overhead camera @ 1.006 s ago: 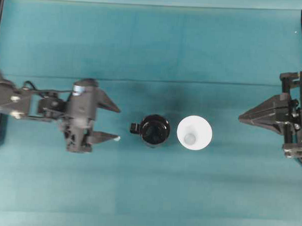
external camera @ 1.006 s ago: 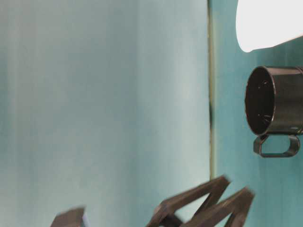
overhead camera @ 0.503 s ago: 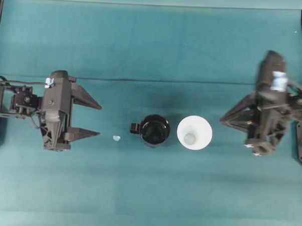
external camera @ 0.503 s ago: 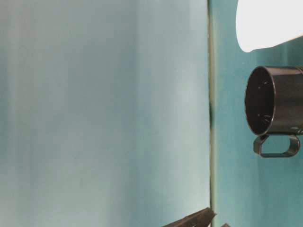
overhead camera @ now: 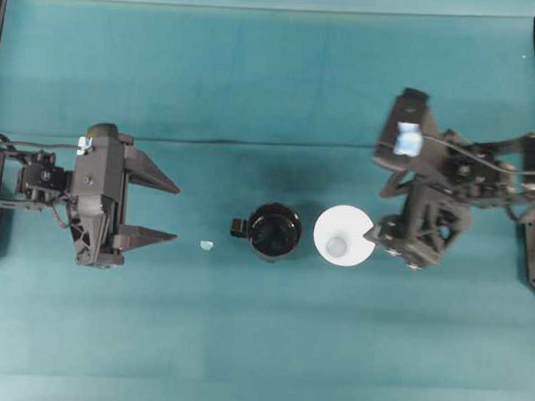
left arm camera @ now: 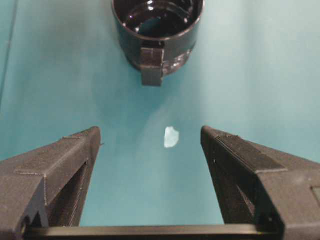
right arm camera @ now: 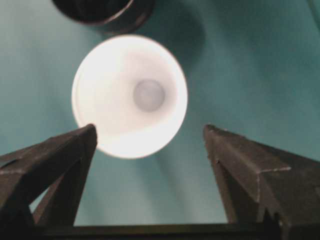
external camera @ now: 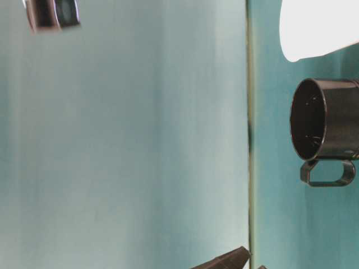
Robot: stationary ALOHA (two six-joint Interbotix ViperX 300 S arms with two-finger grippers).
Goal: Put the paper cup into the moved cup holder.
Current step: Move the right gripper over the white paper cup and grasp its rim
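The white paper cup [overhead camera: 344, 237] stands upright on the teal cloth, just right of the glossy black cup holder [overhead camera: 274, 231], whose tab handle points left. My right gripper [overhead camera: 372, 198] is open just right of the cup, with its lower fingertip beside the rim. In the right wrist view the cup [right arm camera: 130, 95] lies ahead and left of the open gripper [right arm camera: 150, 128], outside its jaws, and the holder [right arm camera: 102, 12] is beyond it. My left gripper [overhead camera: 177, 213] is open and empty, well left of the holder [left arm camera: 158, 30].
A tiny pale scrap [overhead camera: 206, 245] lies on the cloth between the left gripper and the holder, also visible in the left wrist view [left arm camera: 171, 137]. Black frame rails run along the left and right edges of the overhead view.
My right arm has swung in from the far right up to the paper cup, and its jaws have gone from shut to open. The left arm drew back left, then stayed still.
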